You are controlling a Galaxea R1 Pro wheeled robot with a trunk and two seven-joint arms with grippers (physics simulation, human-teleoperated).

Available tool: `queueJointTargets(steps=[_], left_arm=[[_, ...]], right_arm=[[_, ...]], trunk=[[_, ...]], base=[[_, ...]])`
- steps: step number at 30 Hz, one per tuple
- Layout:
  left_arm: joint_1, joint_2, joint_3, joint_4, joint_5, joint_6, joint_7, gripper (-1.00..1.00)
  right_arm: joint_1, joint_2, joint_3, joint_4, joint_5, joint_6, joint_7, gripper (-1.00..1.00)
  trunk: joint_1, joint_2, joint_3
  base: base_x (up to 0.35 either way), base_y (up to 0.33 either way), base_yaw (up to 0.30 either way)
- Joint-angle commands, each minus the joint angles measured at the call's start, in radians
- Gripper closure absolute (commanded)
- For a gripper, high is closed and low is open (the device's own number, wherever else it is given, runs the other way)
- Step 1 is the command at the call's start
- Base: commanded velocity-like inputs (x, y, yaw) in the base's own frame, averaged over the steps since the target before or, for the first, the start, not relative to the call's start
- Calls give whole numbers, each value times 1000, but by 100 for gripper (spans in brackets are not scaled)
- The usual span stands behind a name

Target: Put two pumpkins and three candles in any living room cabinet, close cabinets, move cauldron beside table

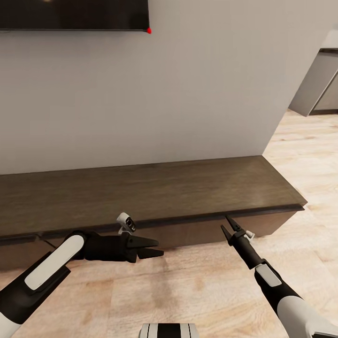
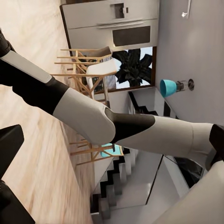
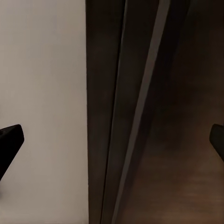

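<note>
The long dark-brown cabinet (image 1: 141, 192) runs along the wall, and its drawer fronts (image 1: 188, 232) look shut. My right gripper (image 1: 225, 223) is open, its tips pointing at the front just under the top's lip. The right wrist view shows that edge (image 3: 116, 140) very close, with the fingertips (image 3: 9, 140) wide apart and nothing between them. My left gripper (image 1: 159, 248) hovers low over the floor in front of the cabinet, pointing right, open and empty. The pumpkins, candles, cauldron and table are out of view.
A dark TV screen (image 1: 70, 14) hangs on the grey wall above the cabinet. Light wood floor (image 1: 188, 291) spreads in front and to the right, toward a kitchen opening (image 1: 319, 84). The left wrist view shows my right arm (image 2: 116, 126), wooden chairs (image 2: 88, 65) and a teal lamp (image 2: 168, 87).
</note>
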Motion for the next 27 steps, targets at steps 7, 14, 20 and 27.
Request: queueJointTargets(steps=[7, 14, 20, 27], left_arm=[[-1, 0, -2, 1, -5, 0, -7, -100], [-1, 1, -1, 1, -5, 0, -9, -100], [-1, 1, -2, 1, -5, 0, -9, -100], [-1, 1, -1, 1, -5, 0, -10, -100]], right_arm=[[0, -1, -2, 0, -7, 0, -6, -100], [0, -2, -2, 1, -6, 1, -13, -100], [0, -1, -2, 2, -6, 0, -13, -100], [0, -1, -1, 3, -6, -1, -14, -100]], trunk=[[0, 0, -1], [0, 0, -1], [0, 0, -1], [0, 0, -1]], base=[[0, 0, 0], [16, 0, 0], [127, 0, 0], [25, 0, 0]])
